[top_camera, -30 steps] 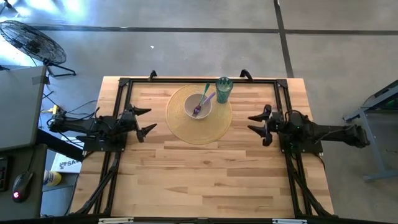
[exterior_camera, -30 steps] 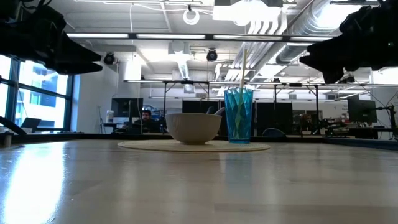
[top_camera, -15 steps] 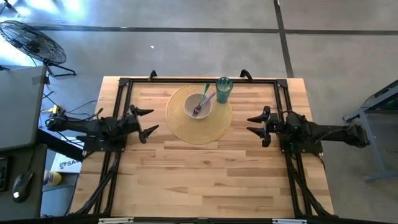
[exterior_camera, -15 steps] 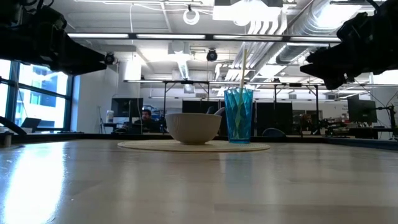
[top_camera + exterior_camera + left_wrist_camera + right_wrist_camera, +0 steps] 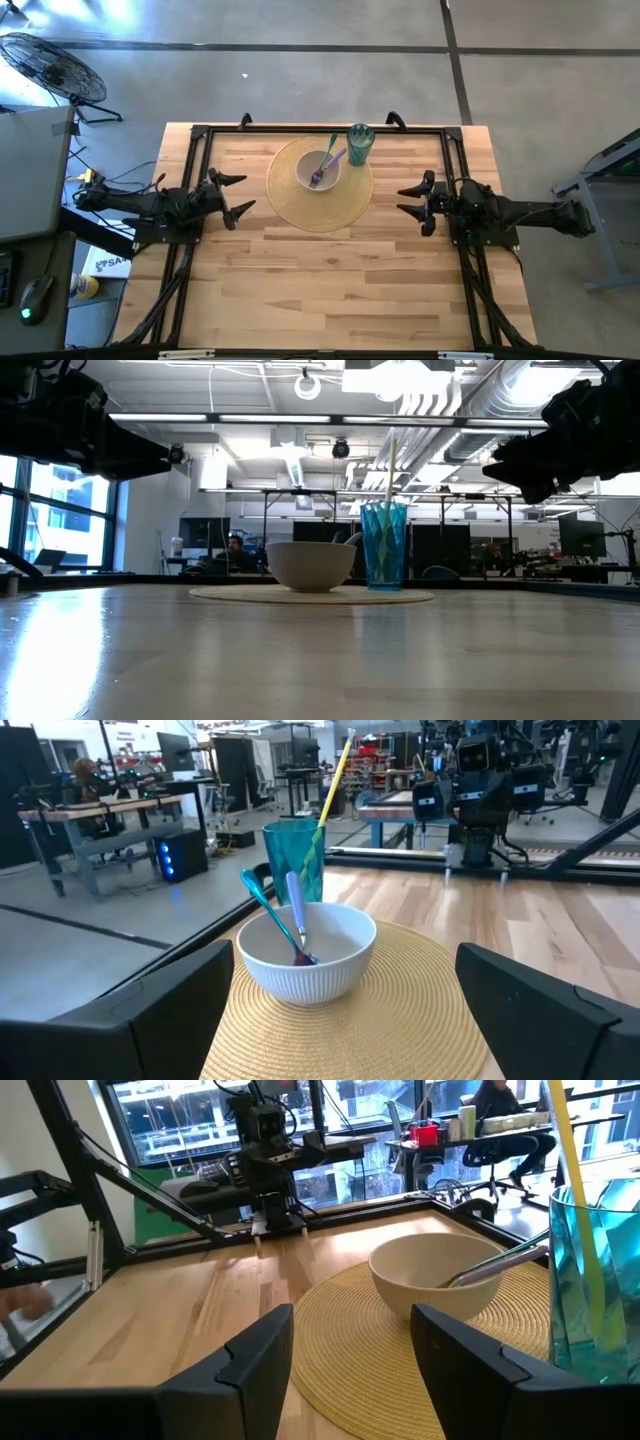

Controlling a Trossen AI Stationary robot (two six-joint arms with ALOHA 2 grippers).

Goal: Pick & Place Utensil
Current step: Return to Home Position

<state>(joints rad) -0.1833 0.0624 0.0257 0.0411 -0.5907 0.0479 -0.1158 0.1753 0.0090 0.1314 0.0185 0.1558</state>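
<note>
A white ribbed bowl (image 5: 320, 172) (image 5: 306, 954) (image 5: 436, 1274) sits on a round woven placemat (image 5: 320, 184) near the table's far edge. Two utensils lean inside it, one teal-handled (image 5: 270, 908), one purple-handled (image 5: 296, 910), heads down in the bowl, handles resting on its rim. A teal tumbler (image 5: 359, 144) (image 5: 294, 856) stands on the mat, right of the bowl, holding a yellow straw (image 5: 334, 774). My left gripper (image 5: 233, 196) hovers open left of the mat. My right gripper (image 5: 413, 200) hovers open right of it. Neither touches anything.
A black metal frame (image 5: 320, 130) runs along the table's far edge and down both sides under the arms. Bare wood (image 5: 330, 280) stretches from the mat to the near edge. A fan (image 5: 50, 68) stands on the floor off the far left corner.
Both grippers have barely moved. Bowl, utensils and tumbler have stayed put.
</note>
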